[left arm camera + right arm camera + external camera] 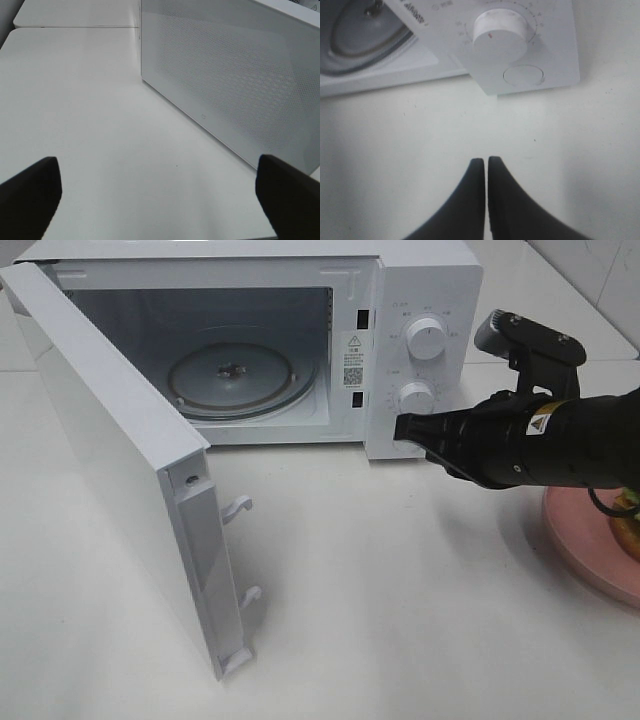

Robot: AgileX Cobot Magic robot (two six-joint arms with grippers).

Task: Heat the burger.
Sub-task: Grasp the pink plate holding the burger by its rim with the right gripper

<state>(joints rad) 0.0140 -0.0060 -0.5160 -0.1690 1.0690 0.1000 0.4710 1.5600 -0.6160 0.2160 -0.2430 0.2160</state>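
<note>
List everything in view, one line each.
microwave: one, white, back of table
door: one, white, swung open to the left
turntable: one, clear glass, inside microwave
knobs: two, white, microwave's right panel
plate: one, pink, right edge
burger: one, brown sliver showing, on plate, mostly hidden
table: one, white
left pincer: black, open, empty, near door
right pincer: black, shut, empty, before knobs
</note>
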